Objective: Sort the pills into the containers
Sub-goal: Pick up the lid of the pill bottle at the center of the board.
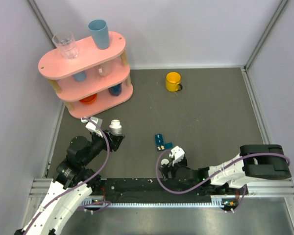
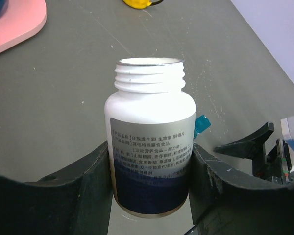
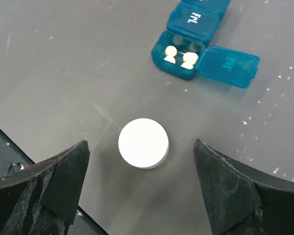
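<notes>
One open bottle (image 2: 149, 122) sits clamped in left gripper (image 2: 149, 171); right gripper (image 3: 143, 171) gapes empty over cap (image 3: 143, 143), box (image 3: 196, 39) at one o'clock.

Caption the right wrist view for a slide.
Open right tool frames a white cap; teal pill box open, pale pills inside.

Chinese print on bottle (image 2: 149, 142) label, top line including "B族维生素"; smaller lines too blurred to read. "Fri." embossed on closed pill box (image 3: 192, 20) lid; open lid's word illegible.
</notes>
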Controlling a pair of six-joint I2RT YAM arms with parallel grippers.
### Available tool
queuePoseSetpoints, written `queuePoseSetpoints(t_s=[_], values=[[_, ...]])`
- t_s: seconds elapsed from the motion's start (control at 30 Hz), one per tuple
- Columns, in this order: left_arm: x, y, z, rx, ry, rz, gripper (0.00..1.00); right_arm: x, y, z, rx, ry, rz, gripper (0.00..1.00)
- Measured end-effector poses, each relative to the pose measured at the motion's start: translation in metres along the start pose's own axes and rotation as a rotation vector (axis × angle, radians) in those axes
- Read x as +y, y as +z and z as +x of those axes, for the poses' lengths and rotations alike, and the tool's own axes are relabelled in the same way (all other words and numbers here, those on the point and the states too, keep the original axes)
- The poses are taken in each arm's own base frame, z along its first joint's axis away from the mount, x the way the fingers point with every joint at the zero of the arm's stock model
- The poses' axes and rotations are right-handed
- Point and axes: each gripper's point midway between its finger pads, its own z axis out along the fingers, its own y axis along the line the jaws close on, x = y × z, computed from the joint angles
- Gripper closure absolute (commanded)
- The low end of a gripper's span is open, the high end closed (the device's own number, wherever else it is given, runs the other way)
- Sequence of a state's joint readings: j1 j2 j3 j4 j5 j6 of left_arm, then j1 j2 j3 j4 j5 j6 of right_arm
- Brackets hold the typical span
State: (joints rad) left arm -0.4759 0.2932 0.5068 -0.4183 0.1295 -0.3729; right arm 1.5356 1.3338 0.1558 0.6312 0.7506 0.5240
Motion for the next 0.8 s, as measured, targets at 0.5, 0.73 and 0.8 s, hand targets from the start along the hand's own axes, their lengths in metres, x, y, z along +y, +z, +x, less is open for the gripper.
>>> queuePoseSetpoints(t_s=[0.5, 0.73, 0.8], values=[[0.001, -0.002, -0.002, -0.015, 0.002, -0.002, 1.0, 0.019, 0.008, 0.001, 0.061, 0.022, 0.0, 0.28], [0.0, -0.003, -0.002, -0.023, 0.003, 0.001, 1.0, 0.017, 0.011, 0.001, 0.085, 0.014, 0.065, 0.33], [0.0, -0.004, -0.003, -0.027, 0.003, 0.002, 1.0, 0.016, 0.012, 0.003, 0.095, 0.003, 0.085, 0.34]])
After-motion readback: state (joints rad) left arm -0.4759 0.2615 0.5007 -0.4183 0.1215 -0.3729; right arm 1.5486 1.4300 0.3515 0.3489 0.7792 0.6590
